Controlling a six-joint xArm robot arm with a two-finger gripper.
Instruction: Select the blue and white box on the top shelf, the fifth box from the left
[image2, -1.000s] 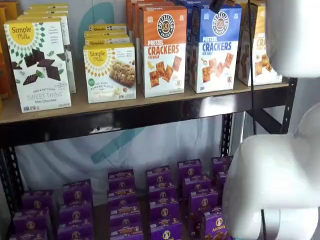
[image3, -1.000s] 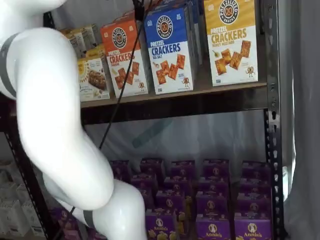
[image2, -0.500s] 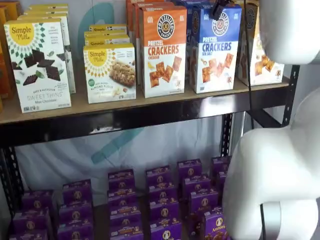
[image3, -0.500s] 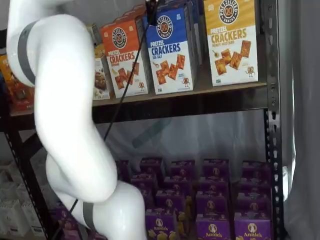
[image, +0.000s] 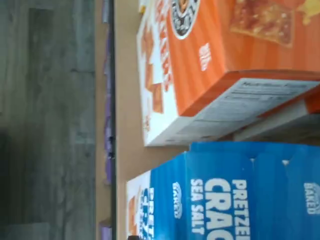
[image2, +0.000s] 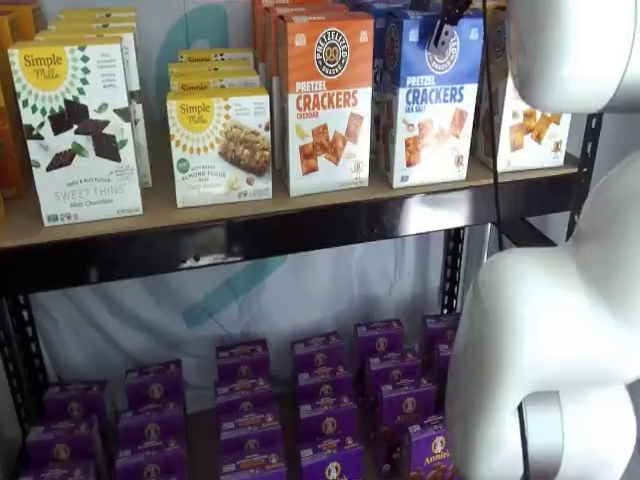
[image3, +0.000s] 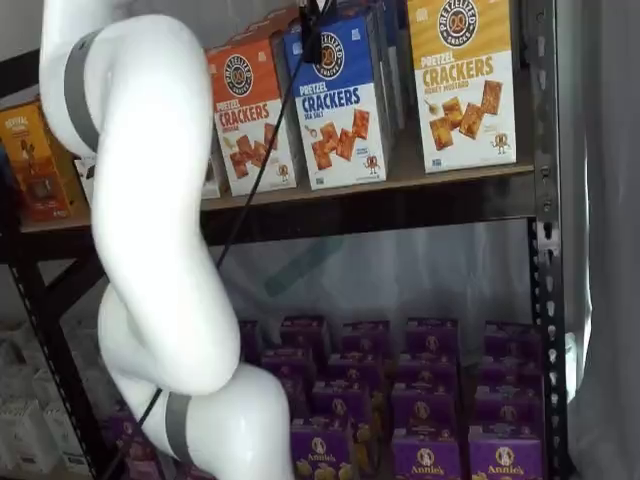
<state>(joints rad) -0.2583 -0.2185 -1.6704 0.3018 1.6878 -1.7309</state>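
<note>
On the tan top shelf (image2: 300, 205): blue and white box (image2: 430, 100) upright between orange box (image2: 325, 100) and yellow box (image3: 465, 80) | tool (image2: 443, 25) at its top, grip unclear | purple boxes (image2: 320, 390) below

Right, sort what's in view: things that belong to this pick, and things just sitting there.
Belongs to the pick:
- blue and white box
- top shelf
- hand, hanging at the box's top

Just sitting there:
- orange-topped cracker box
- yellow-topped cracker box
- Simple Mills boxes
- purple boxes below

Top shelf (image2: 300, 205) carries blue and white box (image2: 430, 100), orange box (image2: 325, 105).
</note>
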